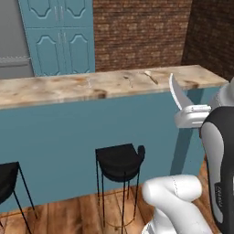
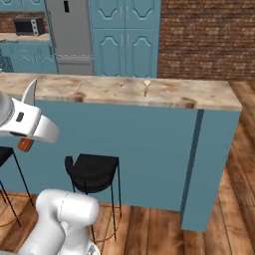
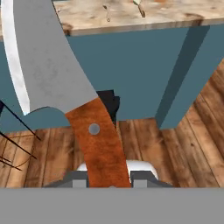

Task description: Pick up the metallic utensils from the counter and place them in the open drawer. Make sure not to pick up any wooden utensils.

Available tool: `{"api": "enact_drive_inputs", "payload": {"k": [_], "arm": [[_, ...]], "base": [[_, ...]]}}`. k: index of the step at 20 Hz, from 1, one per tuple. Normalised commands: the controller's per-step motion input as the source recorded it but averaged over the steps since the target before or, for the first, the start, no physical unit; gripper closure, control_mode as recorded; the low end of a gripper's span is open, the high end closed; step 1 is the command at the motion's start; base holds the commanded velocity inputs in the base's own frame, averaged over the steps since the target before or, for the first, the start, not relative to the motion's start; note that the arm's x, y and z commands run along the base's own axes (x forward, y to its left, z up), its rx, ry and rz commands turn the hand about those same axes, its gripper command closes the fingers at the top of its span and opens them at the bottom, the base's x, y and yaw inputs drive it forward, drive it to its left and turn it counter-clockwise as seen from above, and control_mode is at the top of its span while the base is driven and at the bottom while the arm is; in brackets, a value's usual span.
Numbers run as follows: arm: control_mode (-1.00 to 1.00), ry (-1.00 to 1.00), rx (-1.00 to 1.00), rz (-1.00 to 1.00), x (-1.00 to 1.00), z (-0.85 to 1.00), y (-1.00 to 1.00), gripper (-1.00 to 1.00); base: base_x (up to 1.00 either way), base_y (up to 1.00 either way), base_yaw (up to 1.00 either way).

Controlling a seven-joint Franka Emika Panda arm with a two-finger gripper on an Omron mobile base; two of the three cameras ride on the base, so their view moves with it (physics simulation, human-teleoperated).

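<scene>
My gripper (image 3: 109,180) is shut on a metallic utensil, a knife with a curved silver blade (image 3: 41,57) and a reddish-brown handle (image 3: 100,144). In the left base view the blade (image 1: 177,93) points up from the gripper (image 1: 186,109), in front of the counter's right end. In the right base view its tip (image 2: 31,92) rises above the gripper (image 2: 25,130) and the handle end (image 2: 25,144) hangs below. The knife is held in the air, higher than the counter (image 1: 68,89) top. A thin utensil (image 1: 129,81) and a tan one (image 1: 151,77) lie on the slab. The open drawer is out of view.
Black stools (image 1: 119,162) (image 2: 92,172) stand against the counter's teal base, another at the left edge (image 1: 7,176). Teal cabinets (image 1: 59,36) and a grey fridge (image 2: 69,35) line the back wall beside brick. The floor is wooden planks (image 3: 175,148).
</scene>
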Motion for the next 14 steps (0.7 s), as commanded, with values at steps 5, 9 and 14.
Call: {"api": "enact_drive_inputs", "payload": {"k": [5,9,14], "arm": [[1.0,0.0,0.0,0.0,0.0,0.0,0.0,1.0],[1.0,0.0,0.0,0.0,0.0,0.0,0.0,1.0],[1.0,0.0,0.0,0.0,0.0,0.0,0.0,1.0]], "base": [[0.11,-1.0,0.01],[0.18,-1.0,0.01],[0.39,-1.0,0.03]]}}
